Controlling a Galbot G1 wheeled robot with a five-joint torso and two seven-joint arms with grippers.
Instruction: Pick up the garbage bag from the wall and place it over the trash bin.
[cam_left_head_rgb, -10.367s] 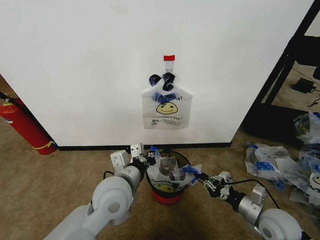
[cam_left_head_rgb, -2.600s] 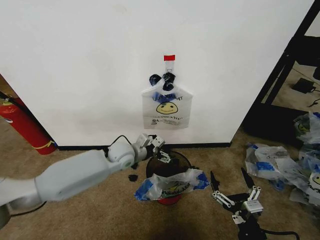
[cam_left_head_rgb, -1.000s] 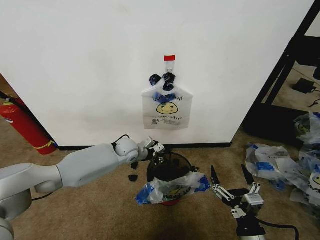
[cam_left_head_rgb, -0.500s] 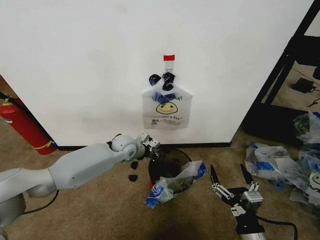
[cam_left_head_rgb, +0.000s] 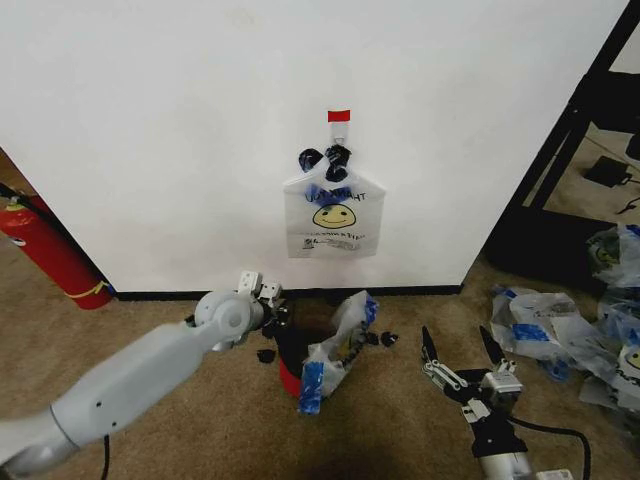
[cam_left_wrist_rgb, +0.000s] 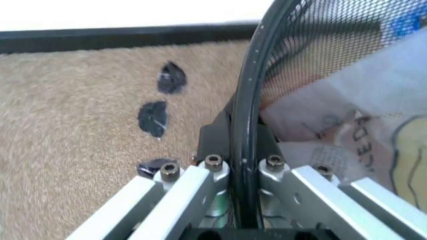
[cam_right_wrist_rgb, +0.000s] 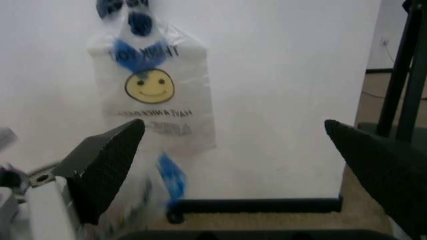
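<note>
The black wire-mesh trash bin (cam_left_head_rgb: 290, 360) with a red base leans over on the carpet below the wall. My left gripper (cam_left_head_rgb: 278, 315) is shut on its rim; in the left wrist view the rim (cam_left_wrist_rgb: 243, 110) runs between the fingers of the left gripper (cam_left_wrist_rgb: 243, 150). The garbage bag (cam_left_head_rgb: 335, 350), whitish with blue tape patches, hangs bunched over the bin's right side and partly inside it (cam_left_wrist_rgb: 347, 130). My right gripper (cam_left_head_rgb: 458, 352) stands open to the right of the bin, holding nothing. In its wrist view the right gripper (cam_right_wrist_rgb: 233, 127) faces the wall.
Another smiley bag (cam_left_head_rgb: 335, 215) (cam_right_wrist_rgb: 153, 95) hangs on the wall above the bin. A red fire extinguisher (cam_left_head_rgb: 45, 250) leans at the left. A pile of bags (cam_left_head_rgb: 560, 325) and a black shelf frame (cam_left_head_rgb: 580, 130) are at the right. Dark scraps (cam_left_head_rgb: 265, 355) lie on the carpet.
The left gripper has pulled the bin's rim leftward and the bin now leans. The bag has slid from spread across the rim into a bunch on the right. The right gripper has opened and moved up.
</note>
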